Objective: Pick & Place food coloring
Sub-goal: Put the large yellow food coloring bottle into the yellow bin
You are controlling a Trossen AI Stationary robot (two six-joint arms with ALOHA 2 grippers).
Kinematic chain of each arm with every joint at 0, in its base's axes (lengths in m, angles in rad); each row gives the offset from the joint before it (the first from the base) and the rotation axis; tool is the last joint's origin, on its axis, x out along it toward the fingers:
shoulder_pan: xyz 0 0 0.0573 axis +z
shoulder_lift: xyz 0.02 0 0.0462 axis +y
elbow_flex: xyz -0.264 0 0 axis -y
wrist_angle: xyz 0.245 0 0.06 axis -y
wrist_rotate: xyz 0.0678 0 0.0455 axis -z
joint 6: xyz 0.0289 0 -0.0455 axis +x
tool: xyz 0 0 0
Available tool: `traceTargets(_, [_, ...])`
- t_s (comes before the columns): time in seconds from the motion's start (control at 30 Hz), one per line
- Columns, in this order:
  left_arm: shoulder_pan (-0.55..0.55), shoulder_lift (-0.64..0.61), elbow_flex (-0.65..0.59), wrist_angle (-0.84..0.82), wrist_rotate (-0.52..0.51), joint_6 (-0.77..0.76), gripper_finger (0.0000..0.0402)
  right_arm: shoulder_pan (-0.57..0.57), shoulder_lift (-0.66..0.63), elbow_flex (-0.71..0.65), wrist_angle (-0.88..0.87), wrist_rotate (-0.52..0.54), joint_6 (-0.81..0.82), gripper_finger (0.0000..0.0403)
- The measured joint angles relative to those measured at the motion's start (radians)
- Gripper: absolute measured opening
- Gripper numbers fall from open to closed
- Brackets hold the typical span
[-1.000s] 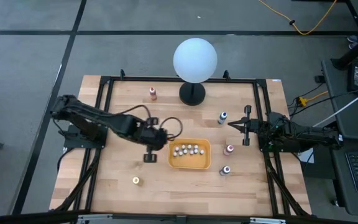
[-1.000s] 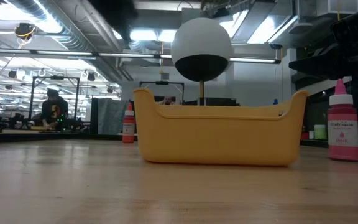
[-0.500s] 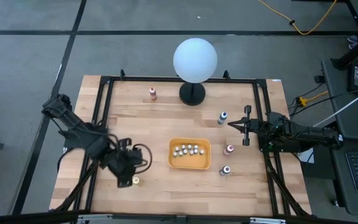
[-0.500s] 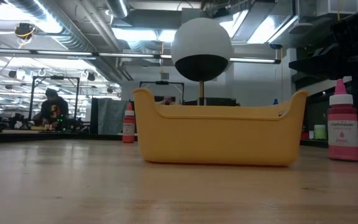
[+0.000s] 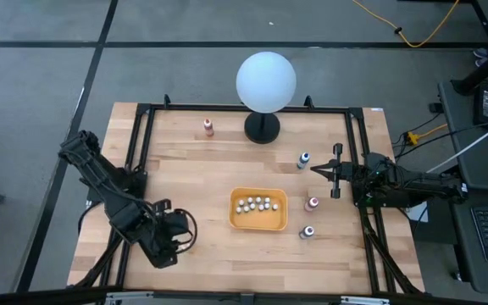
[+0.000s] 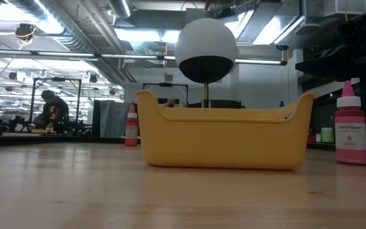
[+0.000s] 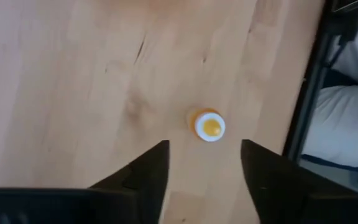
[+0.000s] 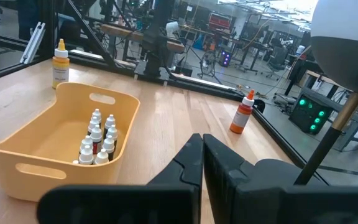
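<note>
Overhead, the left gripper (image 5: 169,246) hangs near the table's front-left corner, its fingers pointing down; the yellow bottle is hidden under it. The right gripper (image 5: 335,171) waits apart at the right edge, fingers together, empty.

From table height, the pink bottle (image 6: 351,123) carries a label reading "Chefmaster".

From the left wrist, the two dark fingers (image 7: 146,174) stand apart over a yellow bottle (image 7: 209,126), not touching it.

From the right wrist, small bottles (image 8: 97,141) stand inside the yellow tray (image 8: 17,152).
</note>
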Motion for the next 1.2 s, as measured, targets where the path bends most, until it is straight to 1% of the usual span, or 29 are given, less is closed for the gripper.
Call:
traceTargets(0.2, [0.018,0.067,0.000,0.000,0.007,0.043,0.0253,0.000,0.000,0.000,0.000,0.000,0.000,0.0016])
traceTargets(0.37, [0.018,0.115,0.000,0.000,0.016,0.059,0.0280,0.000,0.000,0.000,0.000,0.000,0.000,0.0016])
traceTargets(0.53, [0.018,0.153,0.000,0.001,0.020,0.062,0.0283,0.000,0.000,0.000,0.000,0.000,0.000,0.0016])
traceTargets(0.77, [0.018,0.222,0.000,0.015,0.067,0.096,0.0283,0.000,0.000,0.000,0.000,0.000,0.000,0.0016])
traceTargets(0.93, [0.018,0.252,0.000,0.048,0.067,0.139,0.0283,0.000,0.000,0.000,0.000,0.000,0.000,0.0016])
traceTargets(1.2, [0.024,0.288,0.000,0.066,0.071,0.159,0.0281,0.000,0.000,0.000,0.000,0.000,0.000,0.0016])
